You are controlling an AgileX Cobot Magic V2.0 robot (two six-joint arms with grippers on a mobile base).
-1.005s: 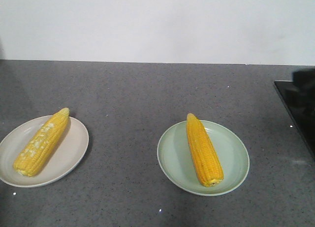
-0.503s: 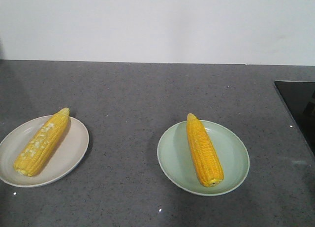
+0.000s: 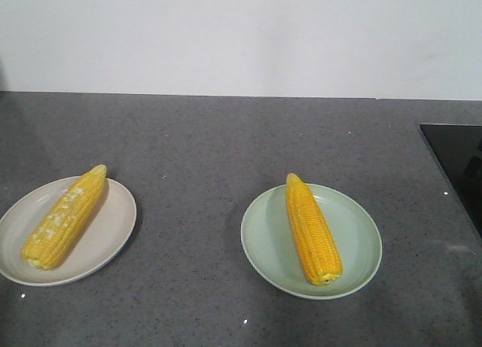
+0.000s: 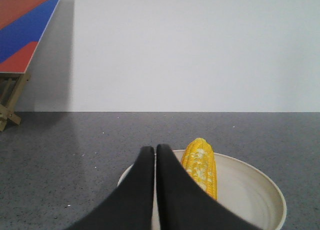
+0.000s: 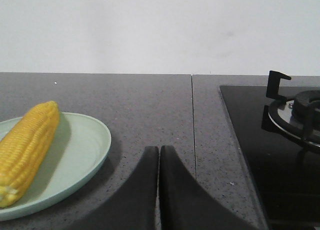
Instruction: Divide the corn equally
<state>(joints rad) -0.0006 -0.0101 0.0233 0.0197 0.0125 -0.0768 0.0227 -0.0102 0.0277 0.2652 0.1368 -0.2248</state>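
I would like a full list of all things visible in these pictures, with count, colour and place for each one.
corn with whitish patches: 1, yellow, lying on the beige plate, tip pointing away from the camera
plain corn: 1, deep yellow, lying on the green plate
beige plate: 1, cream, left side of the counter
green plate: 1, pale green, centre-right of the counter
counter: 1, dark grey speckled, fills the lower part of every view
stove: 1, black glass with a burner grate, right edge of the counter
board: 1, red and blue stripes, on a wooden stand, far left
wall: 1, white, behind the counter
left gripper: 1, black, shut, by the beige plate
right gripper: 1, black, shut, between the green plate and the stove
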